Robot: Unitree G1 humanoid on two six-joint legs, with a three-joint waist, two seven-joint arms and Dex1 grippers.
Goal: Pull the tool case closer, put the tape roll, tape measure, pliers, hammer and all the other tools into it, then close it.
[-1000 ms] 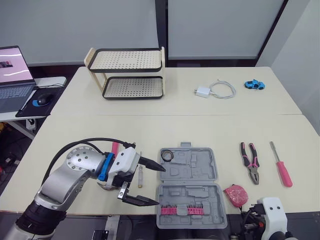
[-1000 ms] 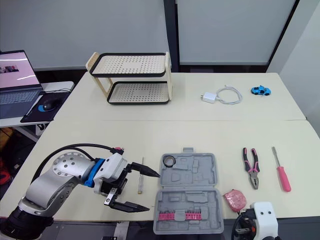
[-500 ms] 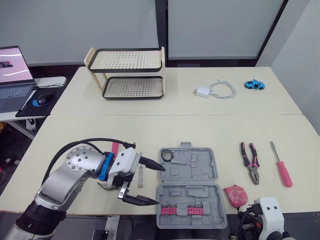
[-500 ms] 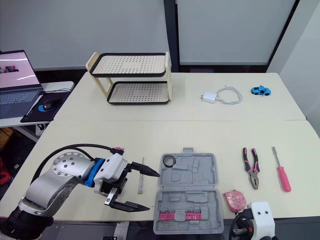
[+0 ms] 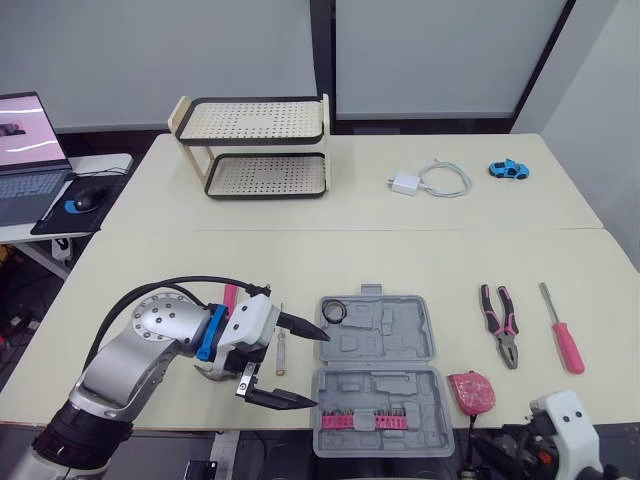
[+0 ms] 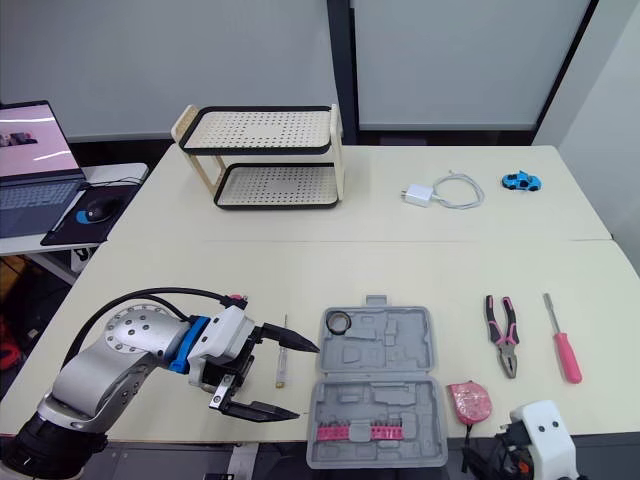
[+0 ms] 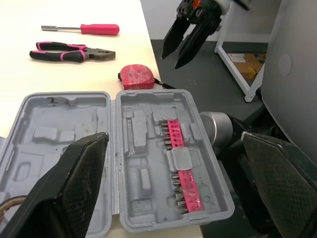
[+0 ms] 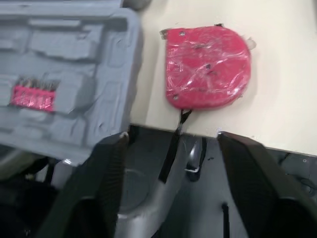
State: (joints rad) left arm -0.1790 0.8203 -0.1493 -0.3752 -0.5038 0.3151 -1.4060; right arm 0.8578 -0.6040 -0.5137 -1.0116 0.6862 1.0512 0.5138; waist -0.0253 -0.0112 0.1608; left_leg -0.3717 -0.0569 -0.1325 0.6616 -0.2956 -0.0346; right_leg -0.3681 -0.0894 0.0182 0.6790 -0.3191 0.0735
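1. The tool case [image 5: 426, 318] lies open and flat at the near edge of the table [image 5: 300, 255]. One grey half lies beyond the other. A pink bit strip [image 5: 372, 420] sits in the near half.
2. The tape roll [image 5: 333, 311], a black ring, lies in the left corner of the far half.
3. The left gripper [image 5: 320, 371] is at the left edge of the case. Its fingers are spread wide and grip nothing. A slim tool [image 5: 281, 353] lies on the table just left of the case, near this gripper.
4. The right gripper [image 8: 173, 135] is off the near table edge. Its fingers are wide apart and empty.
5. The red tape measure [image 8: 207, 67] lies on the table ahead of the right gripper, just right of the case. Neither finger touches it. Its black strap [image 8: 171, 148] hangs over the edge.
6. The pliers [image 5: 501, 325] and a pink-handled screwdriver [image 5: 560, 330] lie farther right, side by side and apart.
7. A two-tier rack [image 5: 255, 145], a white charger [image 5: 405, 183] and a blue toy car [image 5: 509, 169] stand on the far side.
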